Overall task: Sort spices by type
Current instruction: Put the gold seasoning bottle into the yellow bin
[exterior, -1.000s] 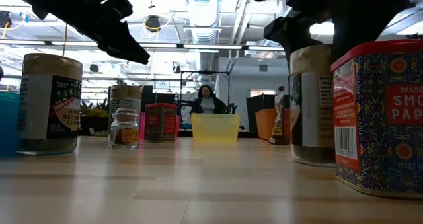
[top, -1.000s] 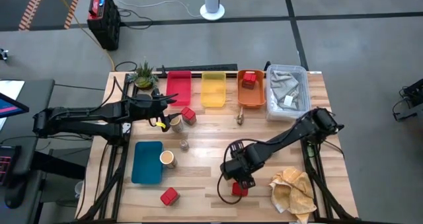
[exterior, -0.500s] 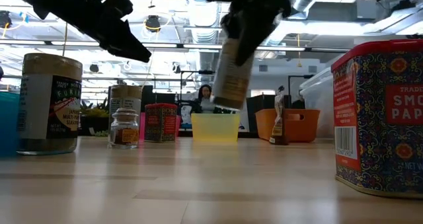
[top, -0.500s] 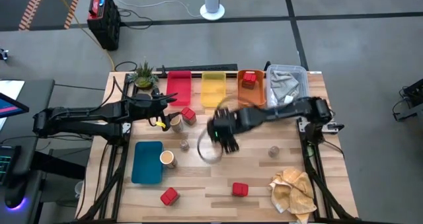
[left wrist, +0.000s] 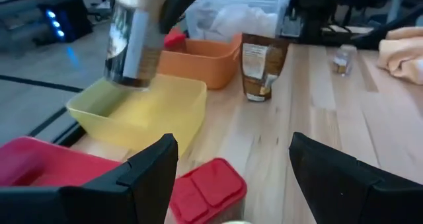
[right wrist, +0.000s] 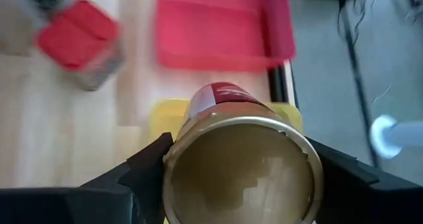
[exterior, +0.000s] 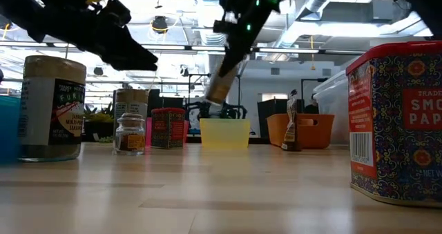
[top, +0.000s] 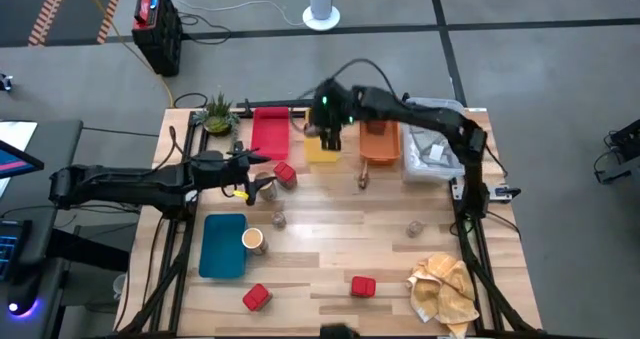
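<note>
Above the yellow plastic tray [top: 321, 139], the right gripper [top: 327, 122] has carried the tall tan spice can [right wrist: 239, 159], jaws pinching it, ready to drop; left jaws [left wrist: 228, 178] spread.

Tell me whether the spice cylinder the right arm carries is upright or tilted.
Tilted. In the low view the cylinder leans, held by the right end effector above the yellow tray.

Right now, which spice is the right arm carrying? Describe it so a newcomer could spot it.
Find the yellow tray at the table's far edge, between the red tray and orange tray. Above it the right gripper holds a tan cylinder, tilted. It is the only spice off the table.
</note>
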Robot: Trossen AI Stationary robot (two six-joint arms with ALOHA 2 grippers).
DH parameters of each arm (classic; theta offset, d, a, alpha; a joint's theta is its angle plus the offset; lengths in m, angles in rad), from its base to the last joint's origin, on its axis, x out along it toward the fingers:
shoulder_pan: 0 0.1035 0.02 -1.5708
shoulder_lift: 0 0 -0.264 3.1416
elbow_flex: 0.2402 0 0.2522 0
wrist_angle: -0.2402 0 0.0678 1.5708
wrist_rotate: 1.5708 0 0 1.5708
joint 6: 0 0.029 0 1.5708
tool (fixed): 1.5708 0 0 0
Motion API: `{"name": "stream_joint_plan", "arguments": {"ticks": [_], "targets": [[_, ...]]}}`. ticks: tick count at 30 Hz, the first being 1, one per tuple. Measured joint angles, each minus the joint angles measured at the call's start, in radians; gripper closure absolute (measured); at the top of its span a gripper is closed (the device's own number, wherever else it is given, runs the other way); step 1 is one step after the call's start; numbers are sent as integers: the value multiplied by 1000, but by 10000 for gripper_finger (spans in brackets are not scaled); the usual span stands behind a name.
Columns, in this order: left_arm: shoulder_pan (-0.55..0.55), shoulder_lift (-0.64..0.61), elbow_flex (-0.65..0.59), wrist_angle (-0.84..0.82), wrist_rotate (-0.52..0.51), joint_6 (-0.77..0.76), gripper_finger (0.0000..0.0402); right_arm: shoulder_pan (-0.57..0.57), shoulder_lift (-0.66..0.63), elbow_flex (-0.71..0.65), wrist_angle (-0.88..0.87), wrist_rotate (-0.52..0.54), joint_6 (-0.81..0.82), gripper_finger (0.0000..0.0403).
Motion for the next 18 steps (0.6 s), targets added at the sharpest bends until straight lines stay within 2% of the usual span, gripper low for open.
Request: {"name": "stream_joint_plan", "arguments": {"ticks": [4, 10, 15, 18], "targets": [[0, -50, 17, -116, -36, -29, 123, -65, 92, 80, -76, -10, -4, 104], [-1, -136, 28, -229, -57, -88, 123, -91, 206, 171, -160, -28, -24, 101], [-1, -197, 29, -283, -56, -115, 123, -89, 271, 218, -208, -22, -25, 32], [-1, -213, 29, -296, -56, -115, 123, -89, 269, 222, -204, -11, -26, 13]]}}
